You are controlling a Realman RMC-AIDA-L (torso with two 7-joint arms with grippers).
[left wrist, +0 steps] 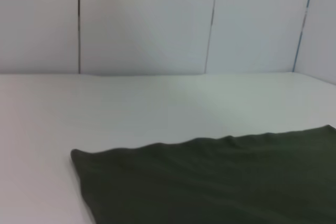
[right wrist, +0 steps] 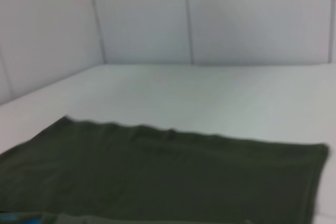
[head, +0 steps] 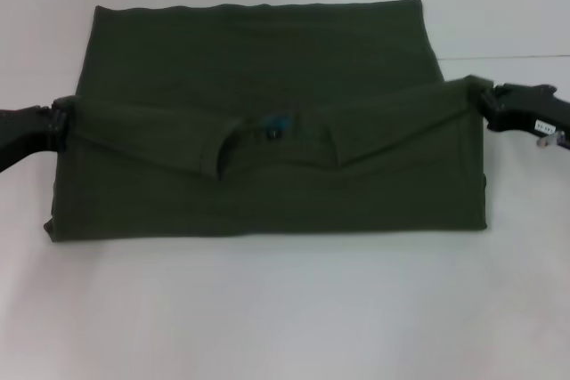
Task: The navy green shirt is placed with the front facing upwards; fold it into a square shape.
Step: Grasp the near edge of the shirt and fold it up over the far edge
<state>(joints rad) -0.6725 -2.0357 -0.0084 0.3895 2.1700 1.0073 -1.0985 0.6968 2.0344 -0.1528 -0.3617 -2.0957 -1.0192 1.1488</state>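
The navy green shirt point(head: 267, 60) lies spread on the white table, with its collar end folded over the middle. The neck opening and blue label point(head: 277, 125) face up. My left gripper point(head: 62, 120) pinches the left corner of the folded flap. On the opposite side my right gripper point(head: 484, 100) pinches the right corner, and the cloth rises to a peak at each grip. The left wrist view shows a flat stretch of the shirt point(left wrist: 220, 182) and its far edge. The right wrist view shows the shirt point(right wrist: 157, 171) with a sliver of blue label at the bottom corner.
The white table point(head: 285, 309) extends in front of and behind the shirt. White panelled walls point(left wrist: 147, 19) stand behind the table's far edge, and a side wall point(right wrist: 42, 30) meets them at the corner.
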